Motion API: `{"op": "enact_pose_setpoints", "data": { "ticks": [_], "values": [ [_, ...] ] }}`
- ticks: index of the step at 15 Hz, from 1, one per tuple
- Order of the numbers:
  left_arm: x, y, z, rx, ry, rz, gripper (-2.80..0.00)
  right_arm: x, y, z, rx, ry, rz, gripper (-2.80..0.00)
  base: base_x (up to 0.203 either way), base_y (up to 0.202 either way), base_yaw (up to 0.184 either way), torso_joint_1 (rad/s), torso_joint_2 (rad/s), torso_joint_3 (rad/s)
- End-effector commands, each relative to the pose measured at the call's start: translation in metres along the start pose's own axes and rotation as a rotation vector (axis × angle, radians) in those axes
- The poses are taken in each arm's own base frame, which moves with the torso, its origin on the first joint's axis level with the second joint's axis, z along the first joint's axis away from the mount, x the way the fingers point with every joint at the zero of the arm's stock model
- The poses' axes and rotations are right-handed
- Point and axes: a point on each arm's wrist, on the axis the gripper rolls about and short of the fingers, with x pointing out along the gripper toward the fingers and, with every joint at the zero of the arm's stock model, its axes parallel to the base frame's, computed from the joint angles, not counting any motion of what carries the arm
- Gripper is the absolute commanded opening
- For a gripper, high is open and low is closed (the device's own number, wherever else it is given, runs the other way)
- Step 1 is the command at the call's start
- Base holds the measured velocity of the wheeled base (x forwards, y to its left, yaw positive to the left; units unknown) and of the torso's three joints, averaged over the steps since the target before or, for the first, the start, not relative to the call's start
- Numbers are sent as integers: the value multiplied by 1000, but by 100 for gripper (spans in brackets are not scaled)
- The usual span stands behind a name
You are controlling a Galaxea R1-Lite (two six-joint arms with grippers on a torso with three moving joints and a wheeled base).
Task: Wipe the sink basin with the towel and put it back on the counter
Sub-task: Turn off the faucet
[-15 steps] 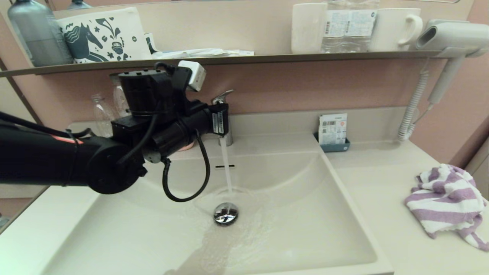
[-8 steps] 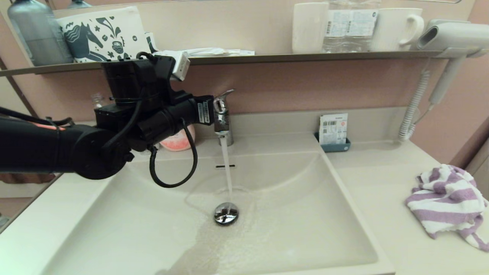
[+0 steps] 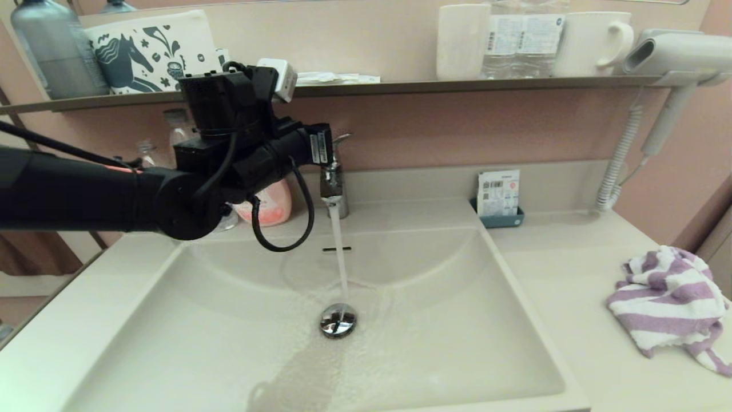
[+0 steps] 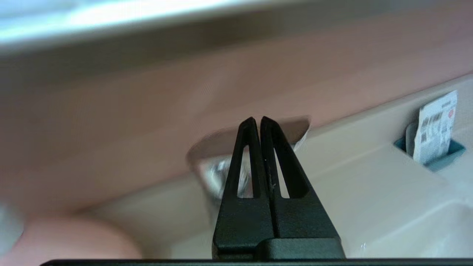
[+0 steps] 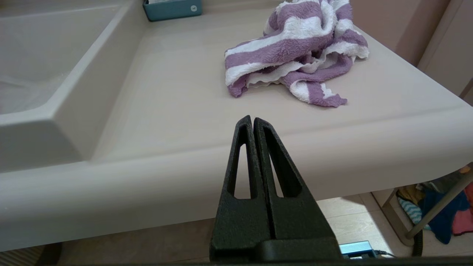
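Running water falls from the chrome faucet (image 3: 333, 182) in a thin stream onto the drain plug (image 3: 338, 319) of the sink basin (image 3: 457, 343); a wet sheet spreads from the plug toward the front edge. Overflow slot (image 3: 336, 249) sits on the back slope, just behind the stream.

Left arm reaches in from the left, above the basin's rear left corner. Left gripper (image 4: 257, 120): fingers pressed together, nothing between them, tips pointing at the faucet lever (image 4: 251, 138). Whether the tips touch the lever cannot be told; in the head view the wrist body hides them. Pink soap container (image 3: 269, 206) stands on the ledge behind the basin, partly hidden by the arm.

Right gripper (image 5: 253, 119): closed, empty, held off the front edge of the counter (image 5: 177, 92), above its level, pointing toward the towel (image 5: 295, 48) but well apart from it. Right arm does not show in the head view.

Towel (image 3: 669, 303): purple and white stripes, crumpled in a loose heap on the counter's right side, near the right edge, well apart from the basin. Small teal tray (image 3: 498, 217) holding a paper packet sits at the back edge, between faucet and towel.
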Motion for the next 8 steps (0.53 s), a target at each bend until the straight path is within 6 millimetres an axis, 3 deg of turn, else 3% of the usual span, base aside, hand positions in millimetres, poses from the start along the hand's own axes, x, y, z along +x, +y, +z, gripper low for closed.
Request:
{"op": "enact_pose_setpoints", "data": {
  "ticks": [1, 4, 8],
  "values": [
    [16, -1, -6, 9, 2, 1, -280, 0, 0, 0, 1, -1, -1, -280, 0, 0, 0, 0, 0, 0],
    [24, -1, 6, 11, -1, -16, -280, 0, 0, 0, 1, -1, -1, -280, 0, 0, 0, 0, 0, 0],
    [28, -4, -3, 11, 31, -31, -280, 0, 0, 0, 1, -1, -1, -280, 0, 0, 0, 0, 0, 0]
  ]
}}
